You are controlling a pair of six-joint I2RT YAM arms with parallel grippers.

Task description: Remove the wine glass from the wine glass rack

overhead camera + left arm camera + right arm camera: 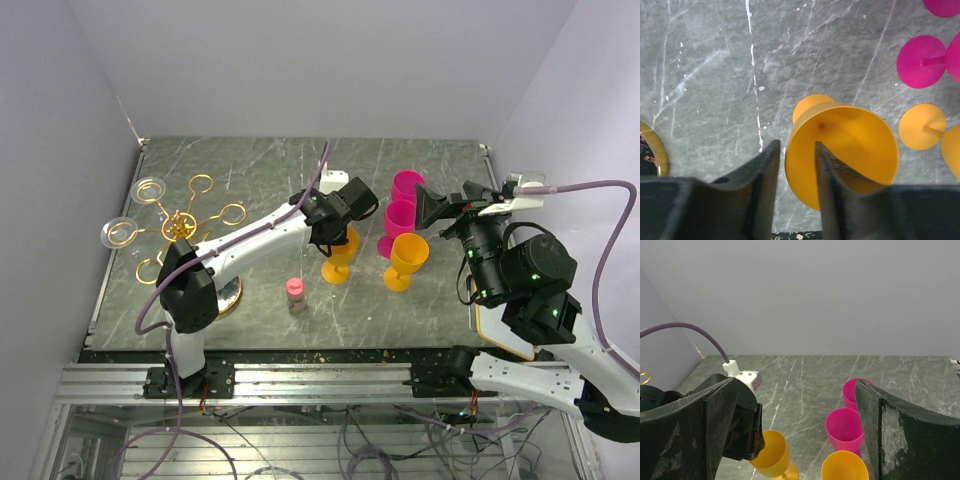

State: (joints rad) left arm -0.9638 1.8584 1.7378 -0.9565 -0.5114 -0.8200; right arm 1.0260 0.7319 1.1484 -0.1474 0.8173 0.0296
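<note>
The gold wire wine glass rack (pixel 182 226) stands at the table's left; its round base (pixel 655 150) is partly under my left arm. Two clear wine glasses (pixel 149 189) (pixel 120 232) hang on its far-left arms. My left gripper (pixel 338 232) (pixel 796 152) is well right of the rack, opening at the rim of an orange wine glass (pixel 338 258) (pixel 850 145), one finger inside the bowl and one outside. The glass leans in the right wrist view (pixel 772 454). My right gripper (pixel 440 205) (pixel 796 385) is open and empty, above the table's right side.
Two pink glasses (pixel 407 185) (pixel 399 216) and a second orange glass (pixel 408 257) stand right of centre, just left of my right gripper. A small bottle with a pink cap (pixel 296 292) stands near the front. A white-edged flat board (pixel 497 335) lies under my right arm.
</note>
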